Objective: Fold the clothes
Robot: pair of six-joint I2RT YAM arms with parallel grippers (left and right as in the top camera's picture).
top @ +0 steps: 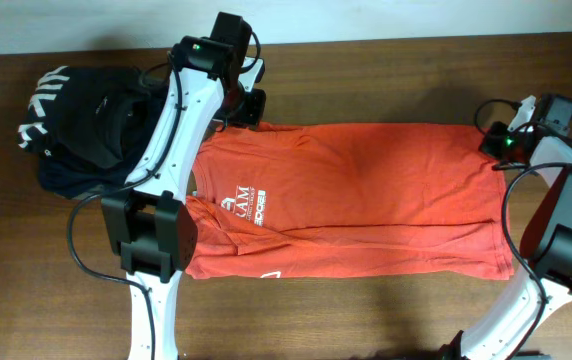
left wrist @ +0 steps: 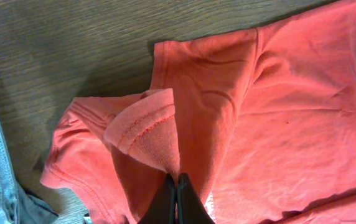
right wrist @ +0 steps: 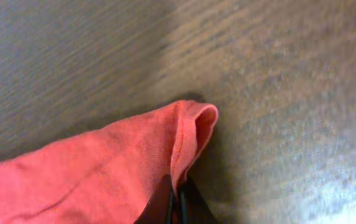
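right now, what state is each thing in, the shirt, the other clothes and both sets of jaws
T-shirt, laid out on the table, print partly showing, partly folded lengthwise
left gripper, jaws shut on the T-shirt's sleeve edge
right gripper, jaws shut on a hem corner of the T-shirt
black garment, crumpled in a heap by the T-shirt's collar end

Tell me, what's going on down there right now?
Left tool shut on sleeve of orange-red short-sleeved cotton T-shirt. Right tool shut on its hem corner. Shirt partly folded lengthwise. Black garment with white letters heaped beside collar end.
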